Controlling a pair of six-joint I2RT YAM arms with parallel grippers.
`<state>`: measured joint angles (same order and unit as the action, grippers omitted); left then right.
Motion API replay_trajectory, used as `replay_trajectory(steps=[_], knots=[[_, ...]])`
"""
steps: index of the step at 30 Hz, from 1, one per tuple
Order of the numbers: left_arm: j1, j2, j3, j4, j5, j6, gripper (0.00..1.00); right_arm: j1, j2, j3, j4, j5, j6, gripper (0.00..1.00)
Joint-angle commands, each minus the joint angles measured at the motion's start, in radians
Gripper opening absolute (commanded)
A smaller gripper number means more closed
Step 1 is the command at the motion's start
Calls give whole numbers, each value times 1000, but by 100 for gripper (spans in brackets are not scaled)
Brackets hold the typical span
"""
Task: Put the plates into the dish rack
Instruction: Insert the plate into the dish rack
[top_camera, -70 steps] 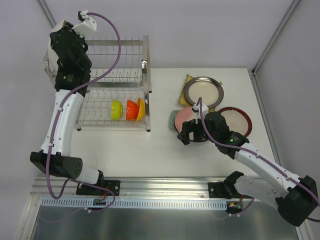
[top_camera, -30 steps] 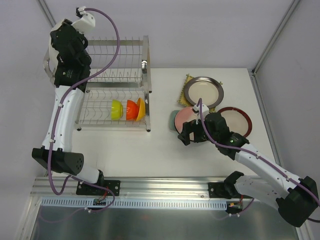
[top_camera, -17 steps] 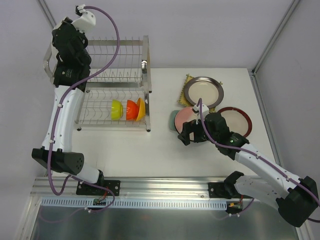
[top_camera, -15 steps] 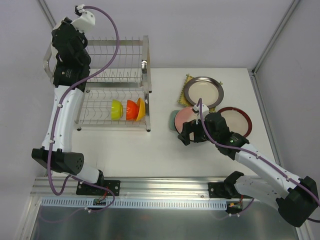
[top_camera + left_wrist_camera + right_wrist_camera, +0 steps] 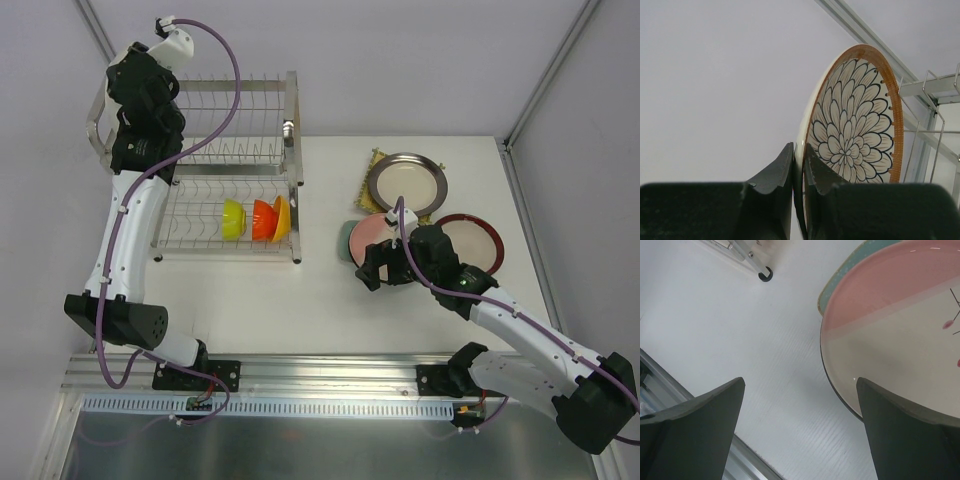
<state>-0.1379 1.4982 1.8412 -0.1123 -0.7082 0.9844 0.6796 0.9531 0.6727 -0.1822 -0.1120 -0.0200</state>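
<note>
The left tool (image 5: 798, 150) pinched the upright petal-pattern plate (image 5: 855, 125) above the far-left corner of the dish rack (image 5: 293, 130). Right of it, the right tool (image 5: 800, 383) gaped empty over the pink-and-white plate (image 5: 900, 325).

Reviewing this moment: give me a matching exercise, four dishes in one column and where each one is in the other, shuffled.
Column 1
1. petal-pattern plate
2. pink-and-white plate
3. small bowls
4. red-rimmed plate

Column 2
A. in the lower tier of the dish rack
B. rightmost of the plates on the table
C. clamped on edge by the left end effector
D. overlapping the teal dish, below the open right end effector

Pairs: 1-C; 2-D; 3-A; 4-B
</note>
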Motion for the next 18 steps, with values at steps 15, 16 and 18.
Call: replay_trajectory(steps=[15, 16, 18], knots=[[21, -61, 7, 118, 95, 40, 3, 6, -25, 4, 38, 6, -18, 100], [24, -62, 12, 118, 98, 33, 3, 6, -28, 5, 38, 6, -17, 100], [30, -67, 19, 118, 105, 10, 3, 6, -30, 2, 44, 6, -15, 99]])
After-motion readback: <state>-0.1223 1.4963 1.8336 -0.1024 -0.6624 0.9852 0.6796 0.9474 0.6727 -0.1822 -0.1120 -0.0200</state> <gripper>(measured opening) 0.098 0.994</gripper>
